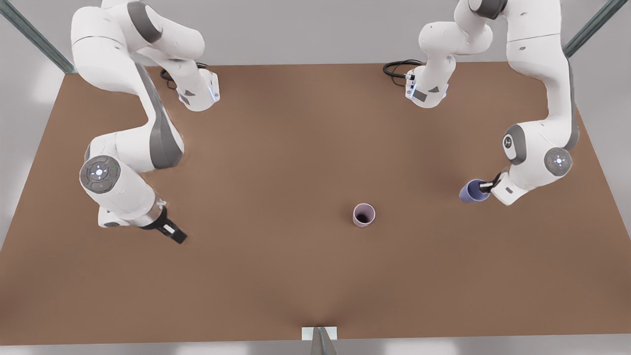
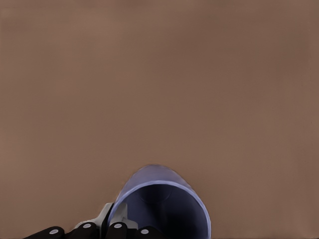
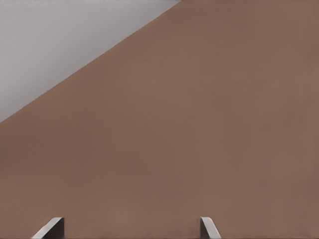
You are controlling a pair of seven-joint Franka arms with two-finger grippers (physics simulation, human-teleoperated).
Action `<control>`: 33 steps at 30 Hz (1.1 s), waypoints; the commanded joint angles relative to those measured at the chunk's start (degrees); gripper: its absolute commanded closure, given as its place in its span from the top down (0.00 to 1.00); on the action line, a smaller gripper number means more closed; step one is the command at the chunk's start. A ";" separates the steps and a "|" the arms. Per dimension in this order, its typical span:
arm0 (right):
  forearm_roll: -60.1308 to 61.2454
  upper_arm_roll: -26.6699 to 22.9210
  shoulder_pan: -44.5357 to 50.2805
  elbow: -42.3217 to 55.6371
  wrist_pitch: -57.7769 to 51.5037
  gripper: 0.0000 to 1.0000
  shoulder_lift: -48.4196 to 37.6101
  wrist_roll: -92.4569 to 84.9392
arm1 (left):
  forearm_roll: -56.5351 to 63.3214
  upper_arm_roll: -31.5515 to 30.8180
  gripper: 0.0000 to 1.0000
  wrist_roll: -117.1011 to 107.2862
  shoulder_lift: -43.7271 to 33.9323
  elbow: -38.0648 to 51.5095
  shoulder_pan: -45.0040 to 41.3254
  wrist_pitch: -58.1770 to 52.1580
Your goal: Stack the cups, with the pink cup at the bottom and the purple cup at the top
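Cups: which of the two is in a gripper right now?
The purple cup, gripped at its rim by the left gripper on the front view's right. The pink cup stands alone, upright, mid-table.

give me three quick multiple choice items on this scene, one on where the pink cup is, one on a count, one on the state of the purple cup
1. Where is the pink cup?
A. Upright on the table, apart from both arms
B. In the right tool
C. Nested inside the purple cup

2. How many cups are there?
A. One
B. Two
C. Three

3. What is the state of the purple cup?
A. Lying free on the table
B. Gripped at its rim by the left tool
C. Stacked on the pink cup

Answers: 1 A, its open mouth faces up near the table's middle, nothing touching it. 2 B, one pink and one purple. 3 B, the left wrist view shows fingers clamped on its rim; the right tool waits open at the front view's left.
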 commanded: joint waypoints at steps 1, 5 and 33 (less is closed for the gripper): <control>2.50 0.07 -3.91 -1.90 -4.62 1.00 -2.86 -31.11 | -1.56 -0.18 0.21 -14.63 0.39 4.55 -5.40 -11.13; 6.28 -0.11 -5.41 -10.68 -4.27 1.00 -11.29 -34.18 | -1.64 -0.18 0.21 -20.43 0.65 7.01 -10.76 -11.30; 5.67 0.33 -6.20 -11.04 3.82 1.00 -7.96 -106.17 | -8.68 -2.73 0.21 -54.45 20.08 31.63 -25.26 -11.48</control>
